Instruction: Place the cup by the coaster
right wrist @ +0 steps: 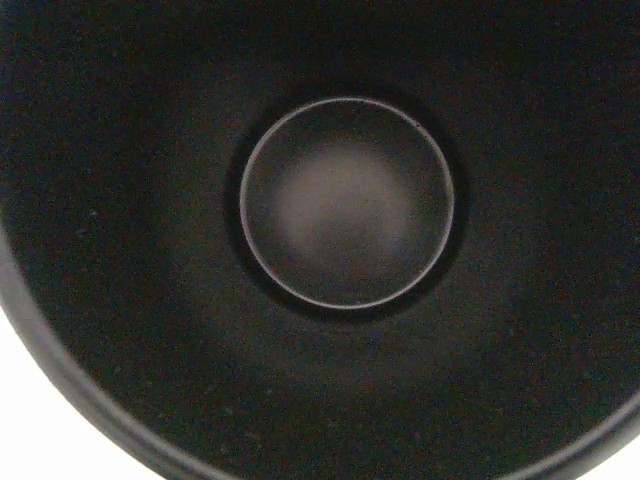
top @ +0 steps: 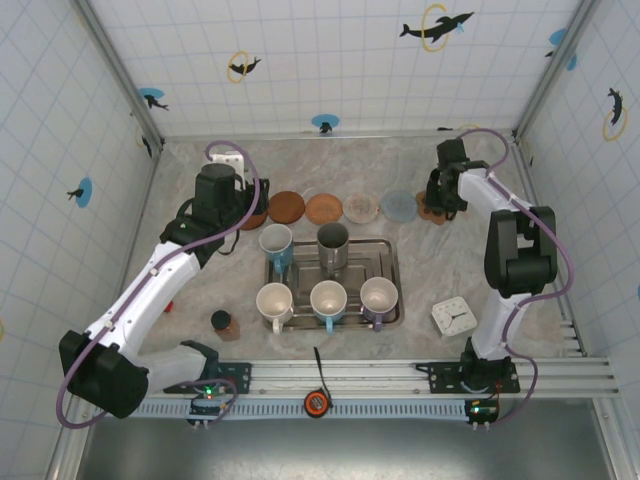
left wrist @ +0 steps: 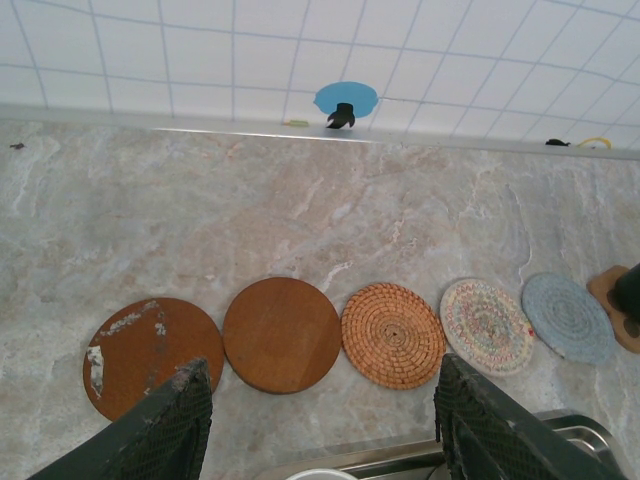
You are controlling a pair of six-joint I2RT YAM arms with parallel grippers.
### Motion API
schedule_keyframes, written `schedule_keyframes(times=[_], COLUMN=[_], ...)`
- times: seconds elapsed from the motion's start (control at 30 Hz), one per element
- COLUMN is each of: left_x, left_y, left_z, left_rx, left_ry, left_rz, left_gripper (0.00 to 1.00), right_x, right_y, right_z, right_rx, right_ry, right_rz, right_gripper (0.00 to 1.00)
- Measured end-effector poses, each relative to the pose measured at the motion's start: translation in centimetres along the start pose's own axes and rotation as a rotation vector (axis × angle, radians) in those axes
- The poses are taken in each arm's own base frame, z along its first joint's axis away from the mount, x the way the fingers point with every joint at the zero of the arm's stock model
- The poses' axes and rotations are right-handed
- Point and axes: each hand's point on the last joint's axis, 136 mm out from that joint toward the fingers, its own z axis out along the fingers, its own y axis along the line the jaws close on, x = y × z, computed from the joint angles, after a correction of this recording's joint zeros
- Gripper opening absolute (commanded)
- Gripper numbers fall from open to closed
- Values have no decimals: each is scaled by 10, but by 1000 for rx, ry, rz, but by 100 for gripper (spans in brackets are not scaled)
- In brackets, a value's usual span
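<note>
bench: marbled grey bench, tiled walls round it.
tray: steel tray mid-bench, five mugs inside.
coaster row: six coasters at 12 o'clock of the tray, with the wooden coaster at the row's 3 o'clock end.
black cup: black cup at the wooden coaster, 2 o'clock from tray; touching it or not, cannot tell.
right hand: right hand pressed together, down at the cup; actual pinch on its wall, cannot tell.
left hand: left hand spread, nothing between, above the coaster row's 9 o'clock end.

left tool agape, right tool reaching far, seemingly closed
</note>
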Motion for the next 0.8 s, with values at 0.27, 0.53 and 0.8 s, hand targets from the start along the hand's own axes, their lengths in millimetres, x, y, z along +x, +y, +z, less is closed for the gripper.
schedule_keyframes(times=[0.27, 0.53, 0.8], left_x=[-1, -5, -6], left_y=[0, -1, -1], left_z=[-2, -7, -8], left_rx=[2, 6, 7], left_ry=[-5, -20, -23], left_rz=[0, -2, -2], left_gripper=[60, 60, 60], right_x=[6, 6, 6], right_y=[-1, -1, -1], right_z=[4, 5, 5], right_rx=[4, 3, 2], right_ry=[13, 11, 11], right_rz=[6, 10, 13], right_gripper=[0, 10, 18])
